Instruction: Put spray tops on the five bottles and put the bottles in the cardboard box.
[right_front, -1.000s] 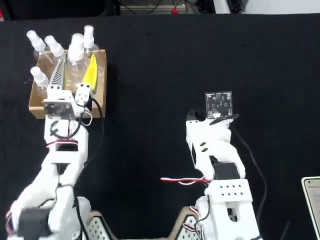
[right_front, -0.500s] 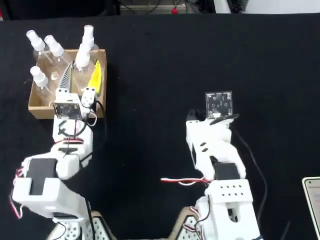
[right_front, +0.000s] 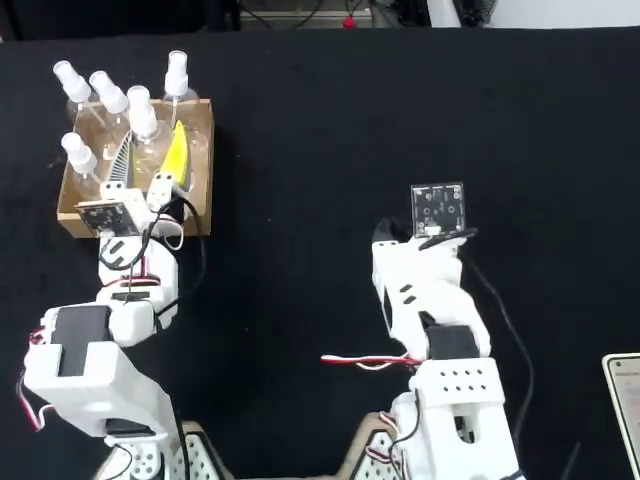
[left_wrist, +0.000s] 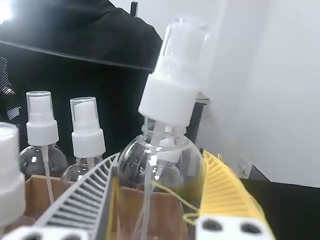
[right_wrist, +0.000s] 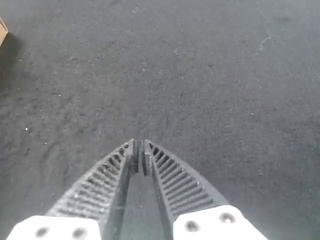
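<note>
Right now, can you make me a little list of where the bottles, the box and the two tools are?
box: cardboard box on the table, left arm's side
loose bottles: four, spray tops on, standing in the box
left tool: shut on the held bottle
held bottle: spray top on, between that tool's fingers, over the box
right tool: shut, empty, over bare table

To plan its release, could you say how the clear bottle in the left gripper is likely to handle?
The bottle looks empty, so probably light. Its tall spray top may make it tip in the cardboard box. Its smooth round wall could slip in the left gripper.
</note>
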